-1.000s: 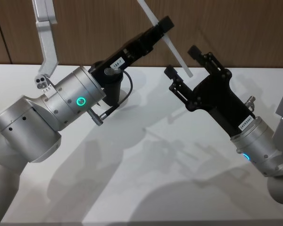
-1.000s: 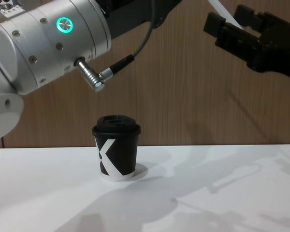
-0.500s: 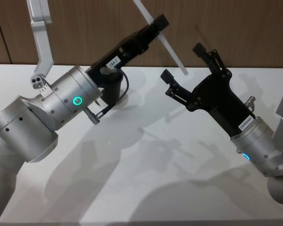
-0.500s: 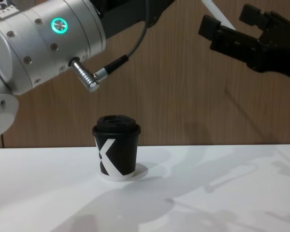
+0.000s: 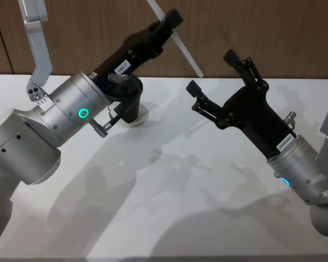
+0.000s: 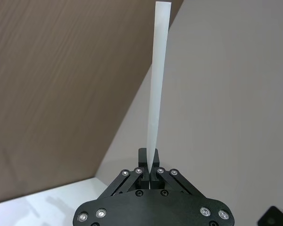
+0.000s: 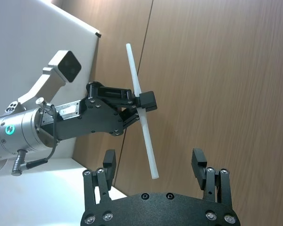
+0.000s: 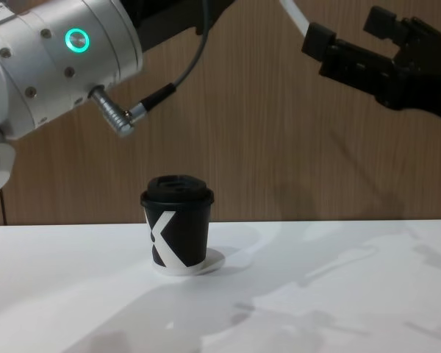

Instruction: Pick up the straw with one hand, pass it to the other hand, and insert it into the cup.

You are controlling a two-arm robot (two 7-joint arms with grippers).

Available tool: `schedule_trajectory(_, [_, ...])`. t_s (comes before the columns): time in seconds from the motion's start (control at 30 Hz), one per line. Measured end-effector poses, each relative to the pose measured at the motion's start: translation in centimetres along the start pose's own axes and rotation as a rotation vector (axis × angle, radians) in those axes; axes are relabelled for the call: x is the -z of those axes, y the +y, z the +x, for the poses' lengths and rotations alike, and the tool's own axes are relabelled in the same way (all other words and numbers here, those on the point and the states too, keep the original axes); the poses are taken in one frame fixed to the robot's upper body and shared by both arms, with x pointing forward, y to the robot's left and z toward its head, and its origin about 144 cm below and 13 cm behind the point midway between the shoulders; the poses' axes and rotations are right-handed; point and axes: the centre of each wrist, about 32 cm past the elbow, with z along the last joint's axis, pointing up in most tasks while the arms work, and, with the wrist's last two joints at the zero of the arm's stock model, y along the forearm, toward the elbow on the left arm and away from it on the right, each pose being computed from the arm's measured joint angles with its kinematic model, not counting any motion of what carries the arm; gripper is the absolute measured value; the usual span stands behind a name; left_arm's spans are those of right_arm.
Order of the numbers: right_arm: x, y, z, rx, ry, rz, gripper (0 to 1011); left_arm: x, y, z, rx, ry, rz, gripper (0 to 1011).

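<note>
Left arm [image 5: 49,123]: comes in from the left, raised over the table [image 5: 169,191], green ring lit. A metal plug [image 8: 114,121] with a black cable hangs from its wrist.

Left claw [image 5: 172,19]: high up, in front of the wood wall [image 8: 279,132]. Its fingers are pinched narrow on the straw [image 5: 186,52]. In the left wrist view the claw [image 6: 150,165] grips the straw [image 6: 158,80] roughly at mid-length, and one free part runs straight out from the fingertips. In the right wrist view the claw [image 7: 144,101] holds the straw [image 7: 148,146] roughly at mid-length.

Straw: in the air, tilted. In the head view its upper end leans left and its lower end points down to the right, toward the right claw. Straight, whitish, no bend seen.

Cup [image 8: 178,228]: upright on the table, lid on, white K mark facing the chest camera. It stands below the left arm and well apart from the straw. In the head view the cup [image 5: 130,106] is partly hidden behind the left wrist.

Right claw [image 5: 211,71]: raised on the right, blue ring lit on its arm, fingers spread wide, holding nothing. In the right wrist view the straw's lower end hangs in the gap of this claw [image 7: 153,160], apart from both fingers. In the chest view the claw [image 8: 349,28] sits at the upper right, with the straw [image 8: 294,15] just beside its near finger.
</note>
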Motion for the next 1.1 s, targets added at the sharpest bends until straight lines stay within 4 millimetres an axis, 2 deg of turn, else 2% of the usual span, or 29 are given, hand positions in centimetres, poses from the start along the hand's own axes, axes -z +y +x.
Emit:
schedule_trajectory(0.33, [0.0, 0.0, 0.0, 0.000, 0.000, 0.000, 1001, -0.4, 0.2, 0.0, -0.039, -0.149, -0.007, 10])
schedule_trajectory(1.1, [0.0, 0.0, 0.0, 0.000, 0.000, 0.000, 1001, -1.3, 0.5, -1.4, -0.233, -0.538, 0.009, 10])
